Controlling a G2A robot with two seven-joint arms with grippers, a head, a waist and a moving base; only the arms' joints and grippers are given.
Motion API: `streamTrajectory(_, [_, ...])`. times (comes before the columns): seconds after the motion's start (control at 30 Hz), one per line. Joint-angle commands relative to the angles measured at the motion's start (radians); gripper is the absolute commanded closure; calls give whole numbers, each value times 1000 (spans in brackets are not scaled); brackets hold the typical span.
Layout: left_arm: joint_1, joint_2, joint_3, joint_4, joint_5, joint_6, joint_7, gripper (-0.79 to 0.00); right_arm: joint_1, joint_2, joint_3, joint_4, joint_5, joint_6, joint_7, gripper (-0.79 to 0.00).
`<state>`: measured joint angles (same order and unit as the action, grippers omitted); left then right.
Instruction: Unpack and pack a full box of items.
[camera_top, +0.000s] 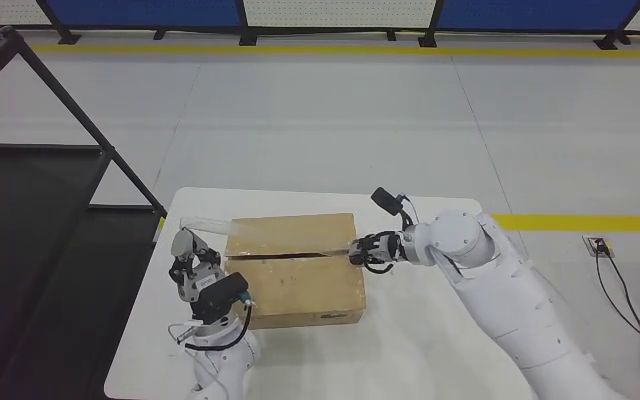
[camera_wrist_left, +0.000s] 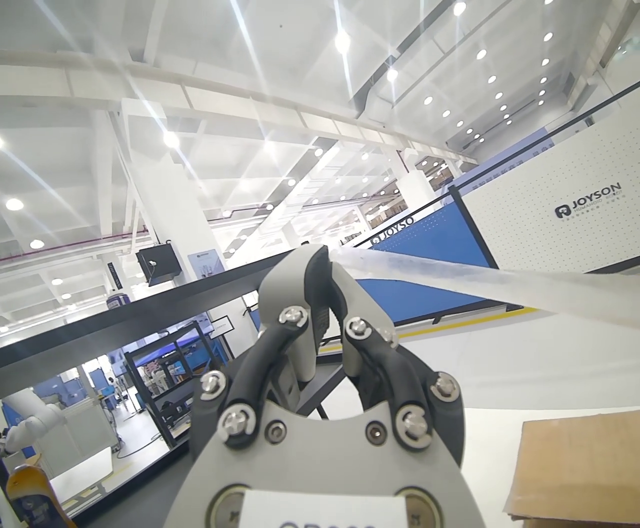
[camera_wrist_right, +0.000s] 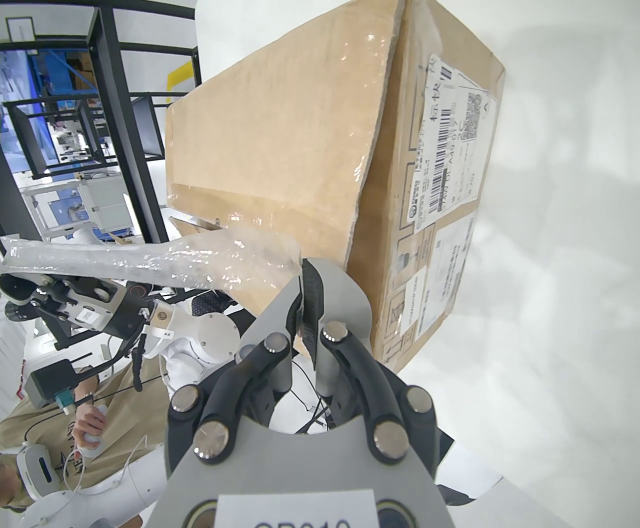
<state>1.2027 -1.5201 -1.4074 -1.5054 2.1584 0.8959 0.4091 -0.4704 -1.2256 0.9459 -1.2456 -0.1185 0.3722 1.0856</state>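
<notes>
Brown cardboard box upright at centre of white bench. Top flaps shut, seam running left-right across top. Glossy tape remnants along cardboard edges. White printed labels on one side face.

Clear tape strip crumpled into narrow rope, stretched left-right. One end pinched in left end effector, left of box. Other end pinched in right end effector, at box's right edge.

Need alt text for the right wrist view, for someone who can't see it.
The right tool, shut, pinches the end of a crumpled clear tape strip at the edge of a closed cardboard box with shipping labels on one side. The box sits on a white table.
</notes>
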Motion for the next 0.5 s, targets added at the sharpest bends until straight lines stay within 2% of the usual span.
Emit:
streamTrajectory(0.0, [-2,0,-3,8,2,2,3,0,11,-3,-12,10,-5,15,9,0])
streamTrajectory(0.27, [-7,-1,-10,30,10,7,2,0,34,-12,-37,42,-2,24,9,0])
streamTrajectory(0.37, [-8,-1,-12,32,11,10,0,-142,38,-14,-39,48,3,23,2,0])
streamTrajectory(0.47, [-10,-1,-15,35,10,10,-1,-145,41,-16,-40,54,5,24,-1,0])
